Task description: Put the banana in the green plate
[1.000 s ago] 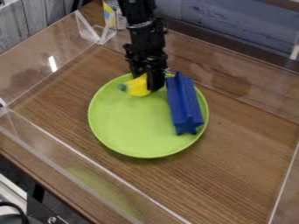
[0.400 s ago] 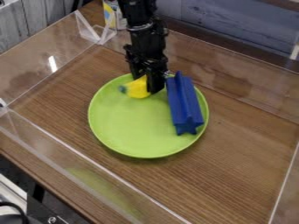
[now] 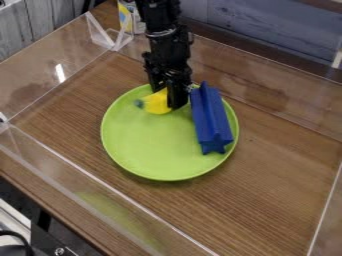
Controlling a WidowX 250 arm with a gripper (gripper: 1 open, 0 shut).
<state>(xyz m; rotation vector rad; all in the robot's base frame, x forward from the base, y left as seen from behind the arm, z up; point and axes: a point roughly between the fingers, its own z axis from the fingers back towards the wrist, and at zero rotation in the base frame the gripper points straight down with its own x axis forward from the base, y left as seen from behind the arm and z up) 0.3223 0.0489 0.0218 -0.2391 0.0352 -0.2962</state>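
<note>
The green plate (image 3: 154,145) lies on the wooden table, round and lime-green. At its far edge the small yellow banana (image 3: 158,101) rests low over the plate, its greenish tip (image 3: 143,100) poking left. My black gripper (image 3: 168,94) comes straight down on it and is shut on the banana; the fingers hide the banana's right part. Whether the banana touches the plate surface I cannot tell.
A long blue block (image 3: 210,118) lies on the plate's right side, close beside the gripper. Clear plastic walls (image 3: 40,75) ring the wooden table (image 3: 281,190). A blue-grey backdrop stands behind.
</note>
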